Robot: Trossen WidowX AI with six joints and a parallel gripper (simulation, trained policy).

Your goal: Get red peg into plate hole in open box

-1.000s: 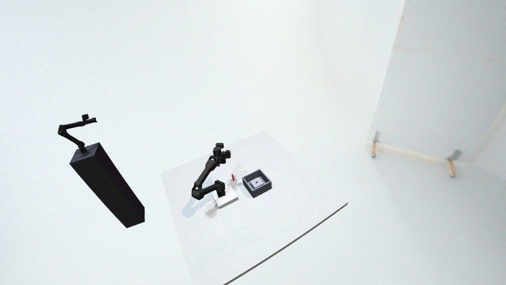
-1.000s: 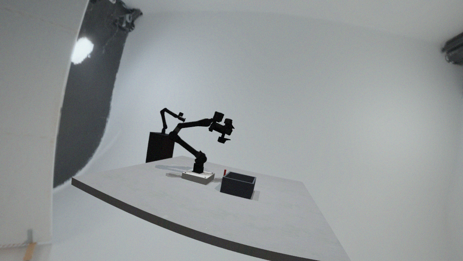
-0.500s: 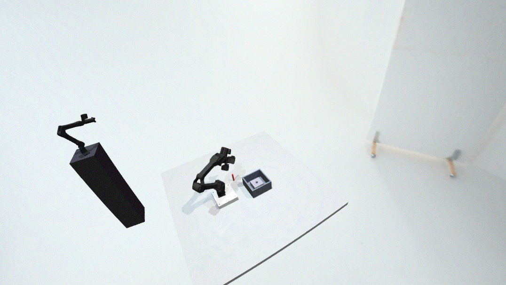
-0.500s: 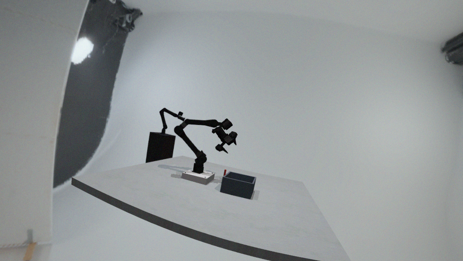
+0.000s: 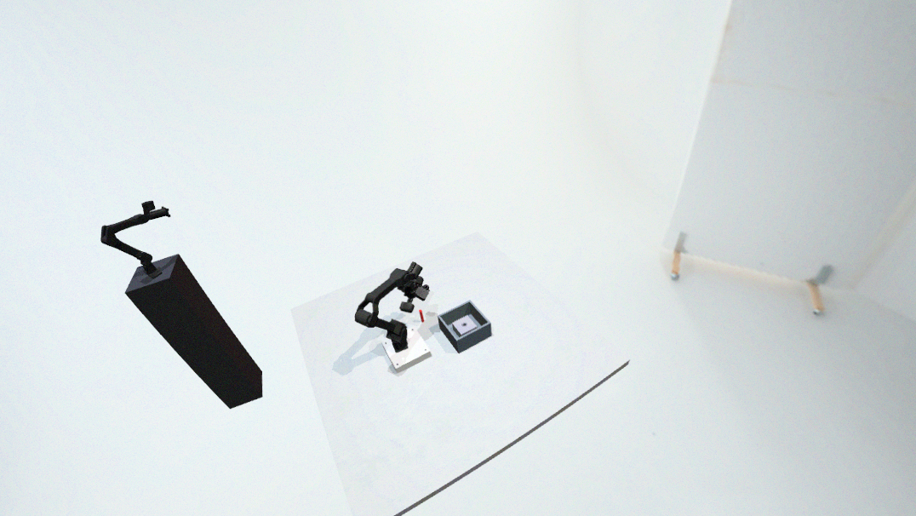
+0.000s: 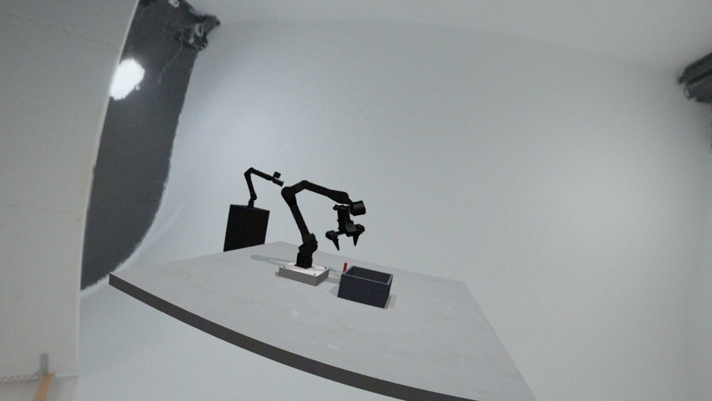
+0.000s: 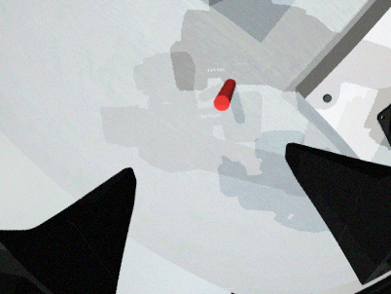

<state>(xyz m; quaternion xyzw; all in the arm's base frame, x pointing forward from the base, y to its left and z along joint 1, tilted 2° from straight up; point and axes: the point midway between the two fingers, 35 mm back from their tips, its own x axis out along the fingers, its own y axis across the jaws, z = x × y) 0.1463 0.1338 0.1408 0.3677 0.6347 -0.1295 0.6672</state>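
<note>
Above the pale tabletop (image 5: 487, 409) (image 6: 298, 318) (image 7: 44, 97), inside white walls (image 6: 448, 124), the tool (image 5: 416, 300) (image 6: 347, 247) (image 7: 211, 163) hangs with 2 fingers spread apart.

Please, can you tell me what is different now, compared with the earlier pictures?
The arm's jaws have come down towards the table and turned from a forward slant to point downward, above the red peg. Nothing was taken hold of. The peg still stands on the table, and the open box has not moved.
</note>
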